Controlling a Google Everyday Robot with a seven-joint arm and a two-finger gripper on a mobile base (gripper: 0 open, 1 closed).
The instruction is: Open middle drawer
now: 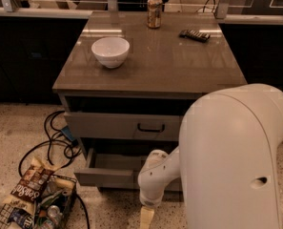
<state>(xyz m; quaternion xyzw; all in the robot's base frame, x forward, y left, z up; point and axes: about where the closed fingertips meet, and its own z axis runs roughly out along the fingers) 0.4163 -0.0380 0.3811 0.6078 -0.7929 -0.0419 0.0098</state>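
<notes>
Before the part-open wide grey middle drawer, my white arm points down, gripper near the speckled floor. Whether it's closed, I can't tell.

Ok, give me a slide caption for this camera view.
The middle drawer sits open while the gripper hangs low just in front of it.

The middle drawer stood pulled out from the front of the table, its grey tray showing, below the shut top drawer. The gripper hung low before the table, just in front of the open drawer, at the end of the white arm. On the table sat a white bowl, a drinks can and a black remote. On the floor left of the table lay black cables and a wire basket of snack bags.
</notes>
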